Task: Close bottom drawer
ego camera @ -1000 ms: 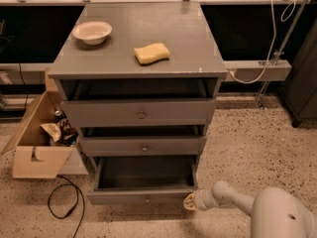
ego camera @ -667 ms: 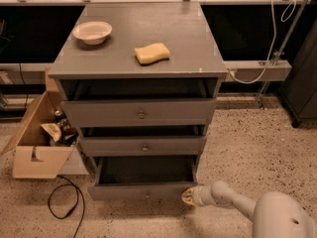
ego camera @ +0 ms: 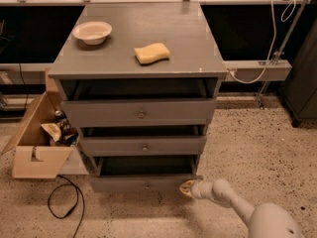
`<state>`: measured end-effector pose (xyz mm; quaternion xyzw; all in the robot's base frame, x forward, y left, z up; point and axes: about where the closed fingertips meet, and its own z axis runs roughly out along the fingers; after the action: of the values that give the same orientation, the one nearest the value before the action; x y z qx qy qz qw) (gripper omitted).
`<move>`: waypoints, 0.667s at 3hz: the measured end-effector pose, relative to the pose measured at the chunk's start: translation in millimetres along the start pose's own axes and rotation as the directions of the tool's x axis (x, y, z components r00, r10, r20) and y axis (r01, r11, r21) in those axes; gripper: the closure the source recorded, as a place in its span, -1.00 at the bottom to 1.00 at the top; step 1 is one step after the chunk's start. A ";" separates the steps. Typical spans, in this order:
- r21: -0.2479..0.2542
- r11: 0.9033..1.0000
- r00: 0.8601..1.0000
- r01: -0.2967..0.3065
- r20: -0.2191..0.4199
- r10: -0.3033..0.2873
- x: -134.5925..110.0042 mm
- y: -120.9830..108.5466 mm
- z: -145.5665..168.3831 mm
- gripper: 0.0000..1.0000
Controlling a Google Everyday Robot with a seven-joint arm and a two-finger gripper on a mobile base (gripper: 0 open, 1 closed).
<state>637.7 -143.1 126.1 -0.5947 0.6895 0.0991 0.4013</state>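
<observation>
The grey cabinet (ego camera: 138,53) has three drawers. The bottom drawer (ego camera: 143,183), with a slim front and a tiny centre knob, stands about halfway out from the cabinet. My gripper (ego camera: 187,188) is low at the right end of that drawer's front, touching or almost touching it. The white arm (ego camera: 233,205) reaches in from the lower right. The middle drawer (ego camera: 143,146) and the top drawer (ego camera: 139,113) each stand slightly out.
A white bowl (ego camera: 92,32) and a yellow sponge (ego camera: 151,53) lie on the cabinet top. An open cardboard box (ego camera: 37,138) with clutter stands at the left. A black cable (ego camera: 64,202) loops on the speckled floor. A dark cabinet (ego camera: 304,83) stands at the right.
The bottom drawer has slid inward; it stood far open and now stands about half open. My gripper has followed its front toward the cabinet.
</observation>
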 end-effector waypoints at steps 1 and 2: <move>0.013 1.000 1.000 -0.009 0.016 0.009 -1.0 -4.2 3.5 1.00; 0.035 0.999 0.999 -0.025 0.043 0.023 0.2 -16.9 7.1 1.00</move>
<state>656.0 -143.5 127.0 -0.5769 0.6894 0.1044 0.4254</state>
